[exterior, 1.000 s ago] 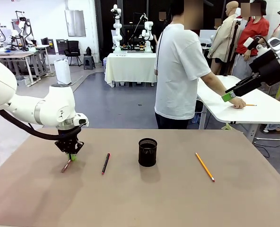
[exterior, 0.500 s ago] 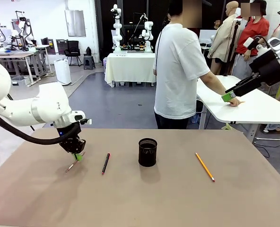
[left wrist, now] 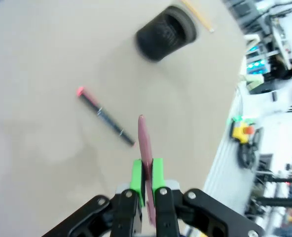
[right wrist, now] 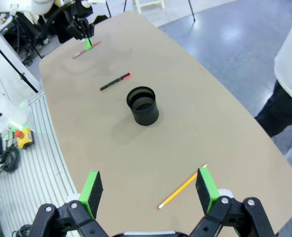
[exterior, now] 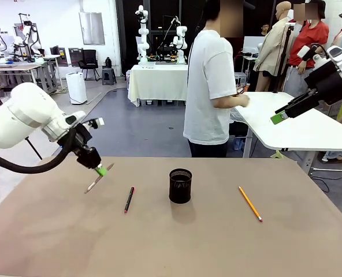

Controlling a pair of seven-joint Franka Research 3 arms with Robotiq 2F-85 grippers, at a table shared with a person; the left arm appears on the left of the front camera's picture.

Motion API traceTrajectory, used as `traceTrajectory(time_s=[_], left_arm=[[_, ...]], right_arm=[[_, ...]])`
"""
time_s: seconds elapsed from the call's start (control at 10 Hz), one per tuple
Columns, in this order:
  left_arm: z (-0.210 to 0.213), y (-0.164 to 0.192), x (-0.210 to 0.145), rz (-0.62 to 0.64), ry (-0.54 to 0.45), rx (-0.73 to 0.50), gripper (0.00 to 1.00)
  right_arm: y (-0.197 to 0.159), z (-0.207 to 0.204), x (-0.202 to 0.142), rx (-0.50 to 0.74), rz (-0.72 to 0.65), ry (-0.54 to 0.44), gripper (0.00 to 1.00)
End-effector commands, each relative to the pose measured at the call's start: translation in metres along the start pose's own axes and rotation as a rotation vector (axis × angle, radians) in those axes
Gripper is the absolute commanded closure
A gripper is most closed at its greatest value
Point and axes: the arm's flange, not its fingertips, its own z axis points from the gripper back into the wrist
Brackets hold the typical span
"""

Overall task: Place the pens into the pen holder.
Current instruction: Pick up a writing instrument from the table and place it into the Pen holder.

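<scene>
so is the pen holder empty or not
Empty: no pen stands in the pen holder; black pen and pencil lie outside it.

You have no legible text to go on here — no word, brand or number reads clearly anywhere. The black pen, just ahead of the left gripper, bears small pale marks — too blurred to read.
</scene>
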Motion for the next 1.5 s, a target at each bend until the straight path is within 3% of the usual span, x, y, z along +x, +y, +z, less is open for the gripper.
traceTrajectory(time_s=[0.0,0.1,0.2,0.3,0.5,0.6,0.7,1.0,1.2,1.4], left_arm=[[0.01,0.003,-0.024,-0.226,-0.207,-0.189,1.0],[0.018,-0.001,-0.026,-0.316,-0.305,-0.203,1.0],[0.021,-0.012,-0.035,-0.483,-0.377,-0.156,1.0],[0.02,-0.025,-0.042,-0.722,-0.365,-0.076,1.0],[0.026,-0.038,-0.047,-0.88,-0.397,-0.048,1.0],[0.032,-0.042,-0.047,-0.883,-0.385,-0.091,1.0],[0.026,-0.031,-0.033,-0.789,-0.351,-0.054,1.0],[0.026,-0.031,-0.033,-0.789,-0.351,-0.054,1.0],[0.017,-0.038,-0.044,-0.848,-0.4,-0.062,1.0],[0.0,-0.049,-0.023,-0.93,-0.456,-0.045,1.0]], right_arm=[[0.0,0.0,0.001,0.003,0.004,-0.009,0.0],[0.0,0.0,0.001,0.003,0.004,-0.009,0.0],[0.0,0.0,0.001,0.003,0.004,-0.009,0.0],[0.0,0.0,0.001,0.003,0.004,-0.009,0.0],[0.0,0.0,0.001,0.003,0.004,-0.009,0.0],[0.0,0.0,0.001,0.003,0.004,-0.009,0.0],[0.0,0.0,0.001,0.003,0.004,-0.009,0.0],[0.0,0.0,0.001,0.003,0.004,-0.009,0.0],[0.0,0.0,0.001,0.003,0.004,-0.009,0.0],[0.0,0.0,0.001,0.003,0.004,-0.009,0.0]])
